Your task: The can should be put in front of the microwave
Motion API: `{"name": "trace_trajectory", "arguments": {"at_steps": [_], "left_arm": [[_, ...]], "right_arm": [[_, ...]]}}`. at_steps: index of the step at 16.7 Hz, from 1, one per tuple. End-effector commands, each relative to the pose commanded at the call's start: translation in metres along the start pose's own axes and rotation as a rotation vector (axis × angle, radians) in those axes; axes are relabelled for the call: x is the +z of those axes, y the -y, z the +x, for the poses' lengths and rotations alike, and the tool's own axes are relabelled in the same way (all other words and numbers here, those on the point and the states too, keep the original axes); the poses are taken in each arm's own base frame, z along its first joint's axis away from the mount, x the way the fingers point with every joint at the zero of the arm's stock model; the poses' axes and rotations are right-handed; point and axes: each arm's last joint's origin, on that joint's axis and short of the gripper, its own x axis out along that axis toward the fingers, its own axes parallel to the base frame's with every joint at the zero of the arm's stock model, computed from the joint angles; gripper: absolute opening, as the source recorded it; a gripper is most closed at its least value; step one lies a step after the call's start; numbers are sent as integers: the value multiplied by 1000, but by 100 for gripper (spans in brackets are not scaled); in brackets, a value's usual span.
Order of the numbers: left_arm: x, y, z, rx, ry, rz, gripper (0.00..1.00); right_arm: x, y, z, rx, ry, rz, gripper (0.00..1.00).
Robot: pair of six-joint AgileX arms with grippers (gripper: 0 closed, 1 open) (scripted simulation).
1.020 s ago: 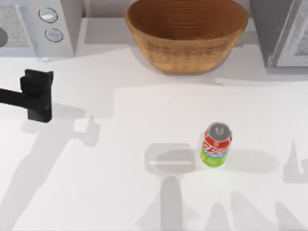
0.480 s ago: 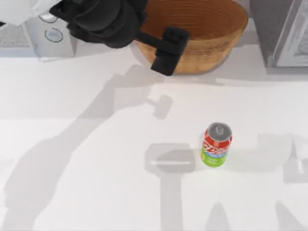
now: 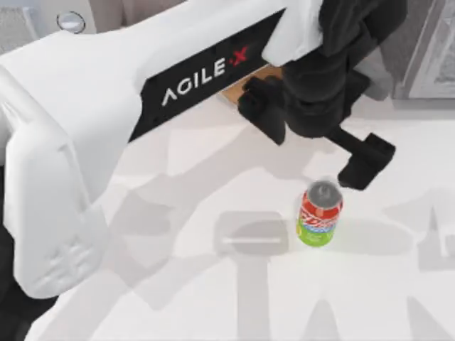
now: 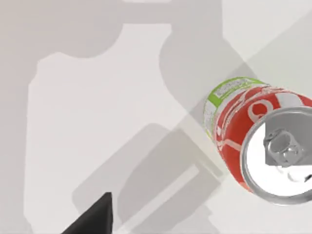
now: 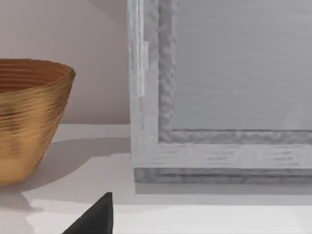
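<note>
since half a second ago the left arm point(image 3: 106, 135) has been swung across the table from the far left toward the right, so that its white body now covers much of the top view's left and middle, and the left gripper point(image 3: 364, 162) has been brought from beside the wicker bowl to a spot just beyond the can. the can itself has not been shifted.

at the far left edge of the table, the microwave point(image 3: 43, 18) is seen only as a pale corner with one round silver dial point(image 3: 71, 22) peeking out behind the arm. a sliver of the wicker bowl point(image 3: 245, 84) is visible under the arm near the middle of the far side. the can point(image 3: 320, 213) is stood upright on the white table point(image 3: 398, 298), right of the middle and well apart from the microwave; its silver top, red label and green base are all exposed. the black tip of the left gripper is held just above and beyond the can's top, not touching it. in the left wrist view the can point(image 4: 253, 141) is looked down upon from close by, with one dark fingertip point(image 4: 95, 217) at the picture's edge; whether the jaws are parted or closed cannot be told.

at the far right a darker grey appliance point(image 3: 426, 50) is stood against the back. in the right wrist view its framed door point(image 5: 219, 97) and the bowl point(image 5: 29, 117) are faced from low over the table, so the right arm is parked there; the state of its jaws cannot be told either.
</note>
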Motion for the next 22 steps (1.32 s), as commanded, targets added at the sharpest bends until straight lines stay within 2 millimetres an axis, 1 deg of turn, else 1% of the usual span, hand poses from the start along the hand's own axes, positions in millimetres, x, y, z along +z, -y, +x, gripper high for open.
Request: {"name": "trace_trajectory", "arguments": {"at_steps": [2, 4, 10, 12, 17, 18, 22], "left_arm": [[5, 15, 19, 1, -59, 27, 100], [7, 22, 29, 2, -88, 40, 100], [7, 21, 32, 2, -92, 38, 100], [6, 22, 42, 2, -93, 42, 100], [2, 22, 85, 2, -89, 41, 100], [1, 23, 89, 2, -90, 41, 100], [1, 23, 90, 2, -91, 42, 100]], "right_arm": [[0, 0, 0, 0, 0, 0, 100], [0, 0, 0, 0, 0, 0, 100], [0, 0, 0, 0, 0, 0, 100], [0, 0, 0, 0, 0, 0, 100], [0, 0, 0, 0, 0, 0, 100], [0, 0, 0, 0, 0, 0, 100], [0, 0, 0, 0, 0, 0, 100]]}}
